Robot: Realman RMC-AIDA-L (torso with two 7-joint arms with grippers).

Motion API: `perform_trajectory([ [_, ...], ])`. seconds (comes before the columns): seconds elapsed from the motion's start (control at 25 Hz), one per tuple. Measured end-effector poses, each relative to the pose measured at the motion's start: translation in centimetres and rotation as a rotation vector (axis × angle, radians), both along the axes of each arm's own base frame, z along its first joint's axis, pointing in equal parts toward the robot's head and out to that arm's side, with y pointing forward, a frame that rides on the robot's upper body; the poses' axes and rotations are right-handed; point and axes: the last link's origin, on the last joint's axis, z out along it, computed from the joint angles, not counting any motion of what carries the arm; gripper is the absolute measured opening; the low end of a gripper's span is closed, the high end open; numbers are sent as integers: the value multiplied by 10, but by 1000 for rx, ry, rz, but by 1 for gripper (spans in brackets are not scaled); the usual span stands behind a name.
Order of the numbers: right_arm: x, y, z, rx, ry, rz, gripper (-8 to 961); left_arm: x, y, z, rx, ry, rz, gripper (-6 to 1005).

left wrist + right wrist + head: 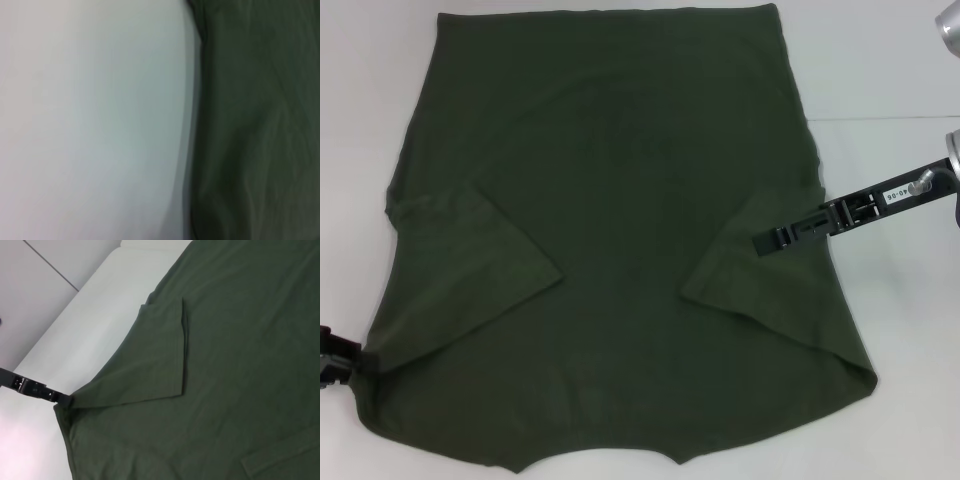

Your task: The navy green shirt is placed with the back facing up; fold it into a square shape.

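Shirt point(620, 200) lies spread flat on the white table point(890, 70), plain side up, filling most of the head view. Its straight hem runs along the far edge of that view and the neckline notch sits at the near edge. Both short sleeves are folded inward onto the body: the left sleeve point(480, 270) forms a flap pointing toward the middle, and the right sleeve point(760, 290) does the same from the other side. The cloth is mostly smooth, with faint creases.

Left gripper point(350, 362) is at the shirt's near left corner, beside the shoulder, touching the cloth edge there. In the right wrist view it shows as a dark bar point(62, 399) whose tip meets the corner of the folded left sleeve; whether the fingers are closed on that edge I cannot tell for sure. The left wrist view shows only the shirt edge point(255, 125) against bare table point(90, 120).

Right gripper point(765, 241) reaches in from the right, its tip over the top of the folded right sleeve. The fingers are wide open and pinch no cloth.
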Motion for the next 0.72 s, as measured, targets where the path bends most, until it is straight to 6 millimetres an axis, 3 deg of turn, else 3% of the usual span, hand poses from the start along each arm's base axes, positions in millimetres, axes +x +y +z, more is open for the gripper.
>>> perform_trajectory([
  [0.32, 0, 0, 0, 3, 0, -1, 900, 1, 1, 1, -10, 6, 2, 110],
  [0.72, 17, -3, 16, 1, -8, -188, 899, 5, 4, 4, -19, 1, -9, 4],
])
